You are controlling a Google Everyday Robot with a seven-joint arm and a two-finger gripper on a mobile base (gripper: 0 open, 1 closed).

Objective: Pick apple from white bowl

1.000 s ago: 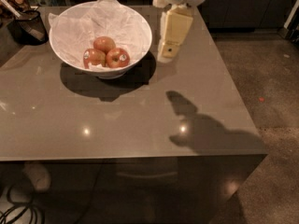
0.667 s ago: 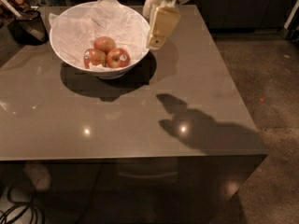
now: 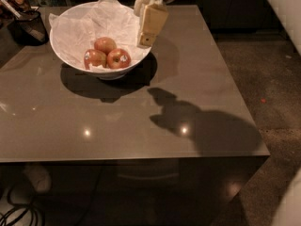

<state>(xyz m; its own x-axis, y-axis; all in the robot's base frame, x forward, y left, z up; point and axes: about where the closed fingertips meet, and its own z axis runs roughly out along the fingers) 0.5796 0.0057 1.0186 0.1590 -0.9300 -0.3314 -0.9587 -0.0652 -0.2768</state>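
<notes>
**Cream claw crosses the rim, apple not yet reached**

A second ago my cream-coloured claw (image 3: 146, 39) hung outside the wide round white bowl (image 3: 109, 72), off its right side over bare worktop. It has since swung in and now sits tilted over the bowl's right rim, its tip above the crumpled white paper lining (image 3: 107, 19). I take that to mean the approach is nearly done and the descent to the fruit is what remains. Nothing has been gripped.

The small red apple with yellowish patches and a white sticker (image 3: 119, 58) lies down and to the left of the claw's tip, near it but clearly apart. It is still resting in the bowl. Two similar red-yellow apples (image 3: 105, 44) press against it on the side away from the claw, one behind it and one beside it. I judge that I have little room to come down without nudging them.

Whether the claw is released or clenched, I cannot tell from this angle. The arm above it is cut off at the top edge, leaving a pale round housing in view, with more of the white arm at the right edge. Its dark shadow (image 3: 202, 126) sprawls across the grey glossy worktop (image 3: 56, 126), below and right of the claw. A dark mesh basket (image 3: 29, 26), far left of the claw, is partly out of frame and its contents are unreadable.
</notes>
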